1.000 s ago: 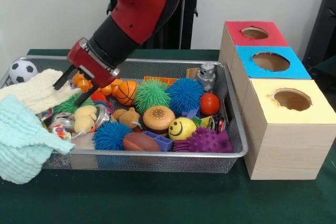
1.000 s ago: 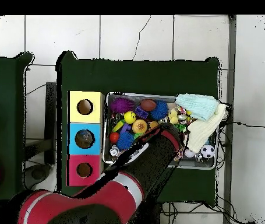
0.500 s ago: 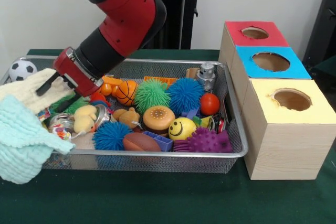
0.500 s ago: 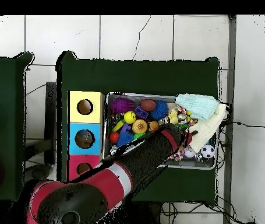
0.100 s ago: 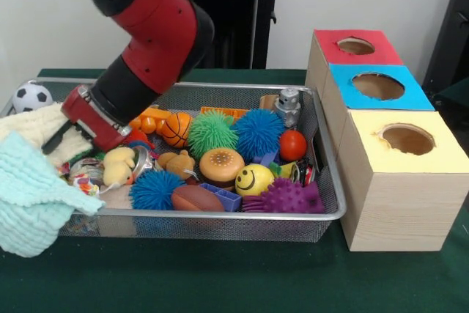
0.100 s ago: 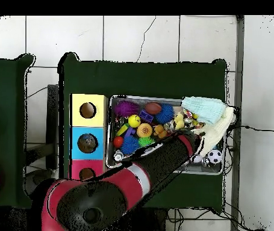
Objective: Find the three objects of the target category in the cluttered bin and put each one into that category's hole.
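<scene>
no readable writing or brand shows on any item. in the front view, a mint cloth (image 5: 29, 196) hangs over the bin (image 5: 220, 218) rim at 9 o'clock, hiding the wire wall there. a cream cloth (image 5: 33, 130) lies behind it, with a soccer ball (image 5: 31, 97) at its far edge. the gripper (image 5: 62, 137) sits low at the cream cloth's edge; one dark finger (image 5: 55, 135) shows against the cloth, the rest is covered by the red wrist, so whether the claw is wide or narrow cannot be told. just right of it lie a yellow duck (image 5: 117, 165), a basketball (image 5: 176, 129), a blue spiky ball (image 5: 155, 190), a green spiky ball (image 5: 212, 133), a burger (image 5: 221, 165), a smiley ball (image 5: 254, 179), a purple spiky ball (image 5: 286, 197) and a red ball (image 5: 292, 145). the target category is not marked. at 3 o'clock stand three boxes: red (image 5: 366, 53), blue (image 5: 407, 97), yellow (image 5: 432, 159), each with a round hole. in the overhead view the arm (image 6: 157, 165) covers the bin's 6 o'clock part.
</scene>
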### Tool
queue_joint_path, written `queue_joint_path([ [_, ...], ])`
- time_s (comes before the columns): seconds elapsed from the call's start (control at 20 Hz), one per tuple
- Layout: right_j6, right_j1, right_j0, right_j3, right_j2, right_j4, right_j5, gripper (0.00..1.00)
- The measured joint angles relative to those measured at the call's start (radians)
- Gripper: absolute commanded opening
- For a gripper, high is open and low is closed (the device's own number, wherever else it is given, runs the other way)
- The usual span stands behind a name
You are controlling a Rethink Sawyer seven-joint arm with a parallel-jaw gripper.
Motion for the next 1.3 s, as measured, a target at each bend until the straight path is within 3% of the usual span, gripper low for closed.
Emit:
queue_joint_path([
  [0.15, 0.0, -0.051, -0.061, -0.005, 0.069, 0.0, 0.033, 0.0],
  [0.35, -0.003, -0.165, -0.164, -0.016, 0.218, -0.001, 0.189, 0.0],
  [0.65, -0.009, -0.26, -0.266, -0.019, 0.366, -0.002, 0.347, 0.0],
  [0.75, -0.012, -0.324, -0.331, 0.013, 0.46, -0.003, 0.405, 0.0],
  [0.9, -0.015, -0.382, -0.382, 0.06, 0.538, -0.003, 0.44, 0.0],
  [1.3, -0.015, -0.51, -0.447, 0.175, 0.682, 0.015, 0.517, 0.0],
])
